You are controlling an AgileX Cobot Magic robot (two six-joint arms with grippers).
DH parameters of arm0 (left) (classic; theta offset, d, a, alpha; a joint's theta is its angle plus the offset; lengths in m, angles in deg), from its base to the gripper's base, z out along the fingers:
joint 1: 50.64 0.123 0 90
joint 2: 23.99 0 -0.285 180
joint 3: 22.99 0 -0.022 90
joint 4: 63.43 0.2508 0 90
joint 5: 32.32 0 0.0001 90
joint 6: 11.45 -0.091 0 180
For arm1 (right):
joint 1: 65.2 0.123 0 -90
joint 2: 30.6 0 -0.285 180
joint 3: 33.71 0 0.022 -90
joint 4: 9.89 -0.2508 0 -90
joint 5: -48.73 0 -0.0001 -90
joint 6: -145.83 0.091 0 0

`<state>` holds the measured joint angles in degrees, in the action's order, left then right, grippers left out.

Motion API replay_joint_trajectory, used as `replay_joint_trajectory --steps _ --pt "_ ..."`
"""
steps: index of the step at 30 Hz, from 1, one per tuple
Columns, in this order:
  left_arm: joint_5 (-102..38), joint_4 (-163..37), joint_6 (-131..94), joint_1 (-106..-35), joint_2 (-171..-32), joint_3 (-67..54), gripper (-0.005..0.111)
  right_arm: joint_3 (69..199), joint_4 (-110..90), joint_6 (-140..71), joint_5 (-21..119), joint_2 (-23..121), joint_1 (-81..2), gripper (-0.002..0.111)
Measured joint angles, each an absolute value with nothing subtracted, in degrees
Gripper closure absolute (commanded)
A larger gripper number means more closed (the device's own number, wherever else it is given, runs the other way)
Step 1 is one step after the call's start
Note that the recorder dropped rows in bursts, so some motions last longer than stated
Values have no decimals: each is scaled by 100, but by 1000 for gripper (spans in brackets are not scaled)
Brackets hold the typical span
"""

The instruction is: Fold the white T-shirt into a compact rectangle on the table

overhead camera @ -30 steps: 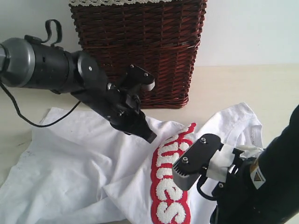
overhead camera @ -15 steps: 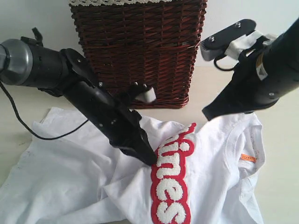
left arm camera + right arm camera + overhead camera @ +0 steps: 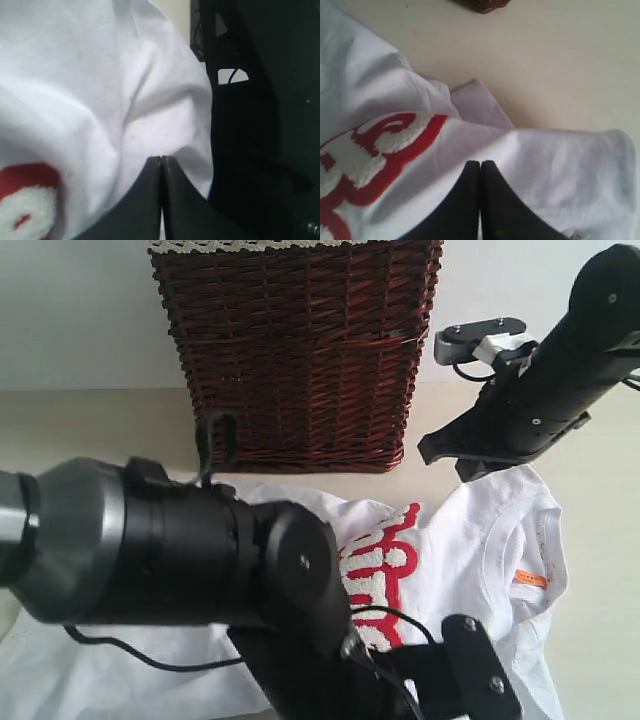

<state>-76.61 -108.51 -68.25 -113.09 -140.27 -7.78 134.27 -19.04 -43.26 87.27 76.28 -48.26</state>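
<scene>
The white T-shirt [image 3: 480,530] lies crumpled on the table [image 3: 90,420], its red-outlined lettering [image 3: 392,558] facing up and an orange tag [image 3: 530,578] at the collar. My right gripper [image 3: 445,452] hangs shut just above the shirt's far edge, beside the basket; in its wrist view the right gripper [image 3: 480,162] is shut over white cloth [image 3: 545,160] near the lettering [image 3: 375,145]. My left gripper [image 3: 161,159] is shut over a fold of the shirt [image 3: 100,75] near its edge. The left arm [image 3: 180,550] hides its own fingertips and much of the shirt in the exterior view.
A tall dark-red wicker basket [image 3: 300,350] with a lace-trimmed liner [image 3: 250,245] stands at the back, just behind the shirt. Bare table [image 3: 560,60] shows beyond the shirt on the right. The black right arm lies past the shirt's edge in the left wrist view.
The left arm has swung down toward the front and now fills the lower left. The right arm rose from the front right to the back right, then dipped toward the shirt's far edge.
</scene>
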Motion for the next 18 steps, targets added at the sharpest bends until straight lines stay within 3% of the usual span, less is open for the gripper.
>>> replay_joint_trajectory --steps 8,18 --pt "-6910 -10678 -6140 -11598 -14551 -740 107 13562 -2004 -4384 8594 8281 -4828 108" --pt "-7707 -10563 -5516 -11694 -14785 -803 107 13822 -2068 -4406 8496 8344 -4828 108"
